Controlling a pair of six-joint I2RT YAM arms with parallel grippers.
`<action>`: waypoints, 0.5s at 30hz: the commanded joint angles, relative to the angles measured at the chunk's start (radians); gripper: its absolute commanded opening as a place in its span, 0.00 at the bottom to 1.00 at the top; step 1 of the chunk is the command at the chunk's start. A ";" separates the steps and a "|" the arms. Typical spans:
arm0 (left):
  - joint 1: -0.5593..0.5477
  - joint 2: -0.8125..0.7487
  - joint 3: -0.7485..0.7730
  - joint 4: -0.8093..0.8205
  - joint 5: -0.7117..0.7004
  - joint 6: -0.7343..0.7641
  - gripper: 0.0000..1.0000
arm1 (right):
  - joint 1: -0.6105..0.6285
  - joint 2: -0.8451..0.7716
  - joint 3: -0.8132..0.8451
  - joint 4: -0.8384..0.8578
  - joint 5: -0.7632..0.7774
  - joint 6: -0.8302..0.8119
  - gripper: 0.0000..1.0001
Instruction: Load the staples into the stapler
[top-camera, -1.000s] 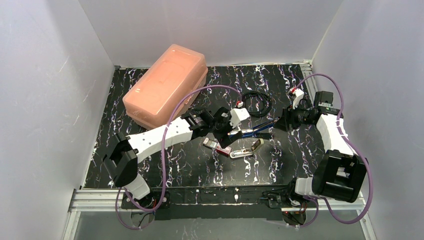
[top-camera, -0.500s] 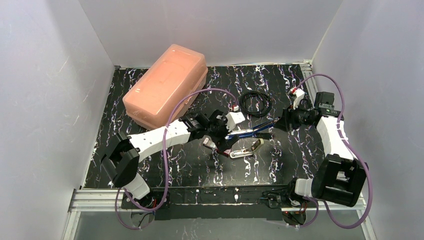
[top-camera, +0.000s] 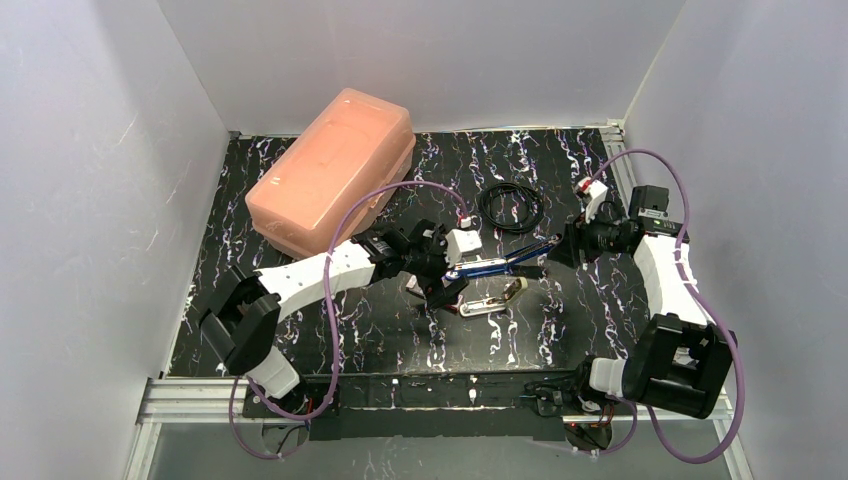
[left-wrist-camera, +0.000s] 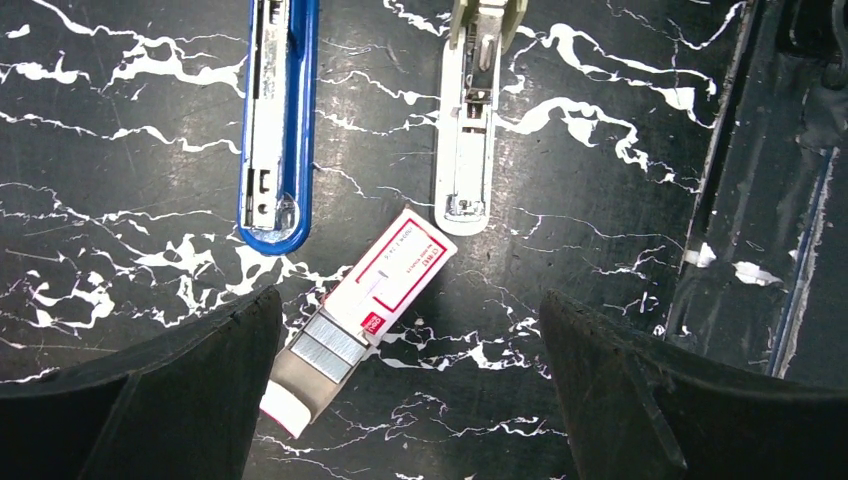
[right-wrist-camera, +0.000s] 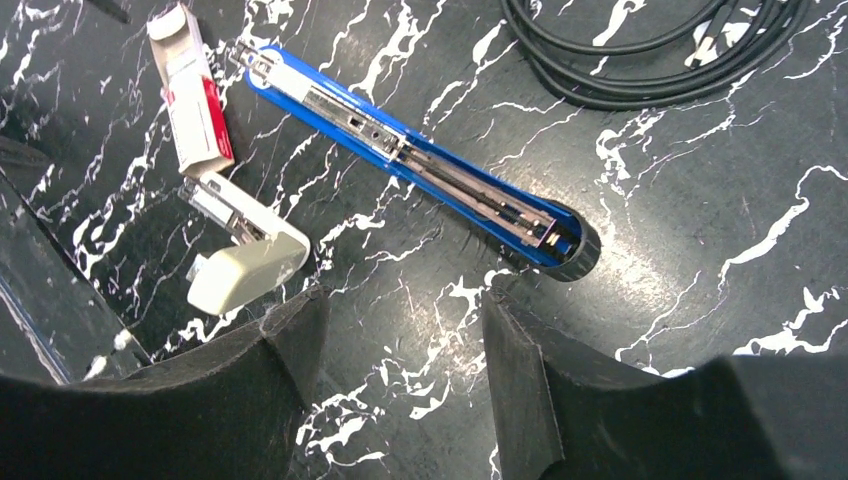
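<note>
My left gripper (left-wrist-camera: 410, 305) gapes fully wide and holds nothing. The staples (left-wrist-camera: 385, 275) lie on the table (left-wrist-camera: 600, 200) between its fingers, tray slid partly out. My right gripper (right-wrist-camera: 400, 300) is partly open and empty, one finger just beside the blue stapler (right-wrist-camera: 415, 155).

left pincer (left-wrist-camera: 405, 320) spread wide over staples box (left-wrist-camera: 390, 270), tray out; blue stapler (left-wrist-camera: 275, 120) near.

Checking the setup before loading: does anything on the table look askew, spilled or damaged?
The small pink-red cardboard staple box lies diagonally near the ends of the opened blue stapler and the cream plastic stapler, its grey inner tray slid partly out with staples showing. Nothing looks spilled or broken.
</note>
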 joint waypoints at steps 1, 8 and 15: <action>0.009 -0.007 0.028 -0.016 0.082 0.032 0.98 | -0.005 0.000 0.023 -0.098 -0.039 -0.140 0.66; 0.031 -0.017 -0.018 0.020 0.122 0.039 0.98 | -0.005 0.049 0.083 -0.274 -0.067 -0.333 0.66; 0.053 -0.013 -0.027 0.047 0.146 0.047 0.98 | -0.004 0.077 0.118 -0.342 -0.076 -0.407 0.67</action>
